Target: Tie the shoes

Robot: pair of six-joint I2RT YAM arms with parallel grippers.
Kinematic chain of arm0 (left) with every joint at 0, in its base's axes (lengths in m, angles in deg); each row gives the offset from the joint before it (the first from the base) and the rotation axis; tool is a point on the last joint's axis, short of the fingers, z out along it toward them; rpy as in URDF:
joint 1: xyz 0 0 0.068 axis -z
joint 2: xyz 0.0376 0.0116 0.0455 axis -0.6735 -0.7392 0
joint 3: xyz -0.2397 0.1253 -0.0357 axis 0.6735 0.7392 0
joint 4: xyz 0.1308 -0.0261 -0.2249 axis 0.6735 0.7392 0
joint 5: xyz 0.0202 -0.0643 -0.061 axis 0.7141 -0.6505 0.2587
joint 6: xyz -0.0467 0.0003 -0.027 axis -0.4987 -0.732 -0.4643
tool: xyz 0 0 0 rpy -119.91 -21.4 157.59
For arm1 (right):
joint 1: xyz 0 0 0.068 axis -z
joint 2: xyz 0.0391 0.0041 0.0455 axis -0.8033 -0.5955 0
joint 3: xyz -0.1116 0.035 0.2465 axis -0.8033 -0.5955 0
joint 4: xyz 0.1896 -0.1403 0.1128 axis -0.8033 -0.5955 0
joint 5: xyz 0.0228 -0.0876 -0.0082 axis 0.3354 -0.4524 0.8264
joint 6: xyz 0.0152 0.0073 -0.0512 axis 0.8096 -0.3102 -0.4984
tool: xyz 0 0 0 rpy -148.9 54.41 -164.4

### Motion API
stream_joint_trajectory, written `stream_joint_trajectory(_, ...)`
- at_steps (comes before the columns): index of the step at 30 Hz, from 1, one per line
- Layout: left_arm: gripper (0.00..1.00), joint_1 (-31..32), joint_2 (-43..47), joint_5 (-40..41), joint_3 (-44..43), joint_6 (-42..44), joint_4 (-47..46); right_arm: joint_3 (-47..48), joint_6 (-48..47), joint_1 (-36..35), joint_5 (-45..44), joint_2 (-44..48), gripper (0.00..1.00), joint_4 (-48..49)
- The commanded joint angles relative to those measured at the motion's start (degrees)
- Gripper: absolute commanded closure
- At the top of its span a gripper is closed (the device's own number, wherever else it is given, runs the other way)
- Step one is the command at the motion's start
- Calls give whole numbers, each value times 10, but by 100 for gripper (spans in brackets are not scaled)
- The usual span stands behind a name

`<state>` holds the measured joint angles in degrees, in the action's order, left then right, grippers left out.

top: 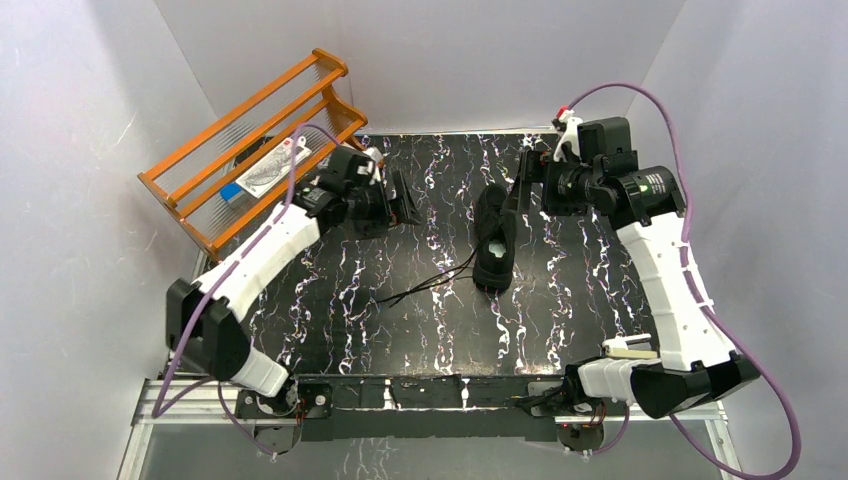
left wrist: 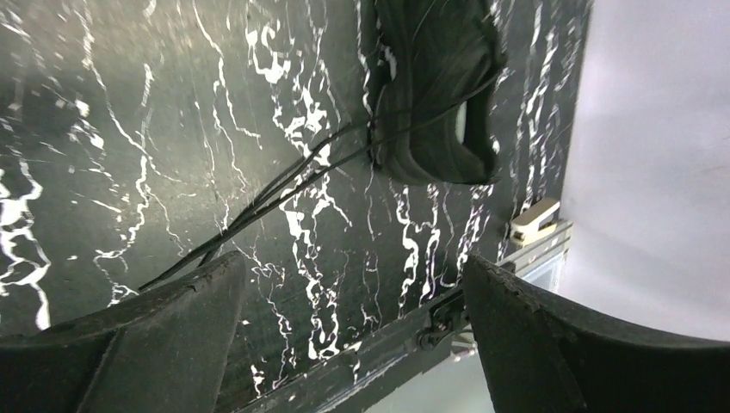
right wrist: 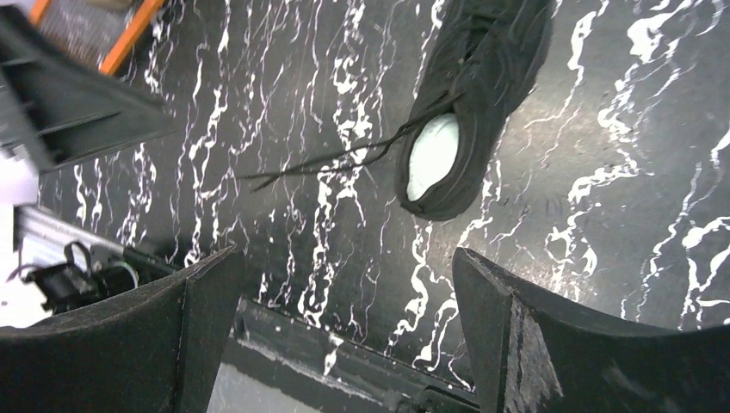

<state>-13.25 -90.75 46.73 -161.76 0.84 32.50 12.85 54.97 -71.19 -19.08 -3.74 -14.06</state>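
Observation:
The shoe (top: 493,240) is a black low-top sneaker lying mid-table on the black marbled tabletop (top: 420,330), heel toward the arms, pale insole showing. It also shows in the left wrist view (left wrist: 439,86) and the right wrist view (right wrist: 473,95). Its thin black laces (top: 425,283) trail untied to the left across the table (left wrist: 284,185) (right wrist: 327,159). My left gripper (top: 407,205) hovers left of the shoe, open and empty (left wrist: 353,284). My right gripper (top: 520,190) hangs just right of the toe, open and empty (right wrist: 344,275).
An orange wooden rack (top: 250,140) with a packet inside stands at the back left corner. White walls close in on three sides. The table's metal front rail (top: 430,395) runs between the arm bases.

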Motion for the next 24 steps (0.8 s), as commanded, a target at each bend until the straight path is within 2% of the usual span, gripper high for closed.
stream_joint_trajectory(1, 9, 14, -62, -68, 3, 11, 28, -23, -32, 5, 88, -11, 1, 26)
stream_joint_trajectory(7, 17, 25, -164, -146, -2, 51, 15, -57, -56, 2, 161, -55, 2, 37)
stream_joint_trajectory(12, 15, 28, -208, -235, 21, 54, -87, -64, -60, 4, 169, -100, 2, 61)
stream_joint_trajectory(15, 19, 29, -225, -252, 45, 49, -161, -79, -53, 8, 197, -115, 10, 91)
stream_joint_trajectory(17, 28, 30, -242, -262, 54, 48, -200, -100, -51, 9, 213, -115, 17, 117)
stream_joint_trajectory(21, 37, 29, -256, -239, 52, 49, -211, -97, -49, 10, 224, -139, 26, 90)
stream_joint_trajectory(24, 37, 30, -248, -150, 43, 92, -156, -78, -56, 9, 217, -144, 26, 62)
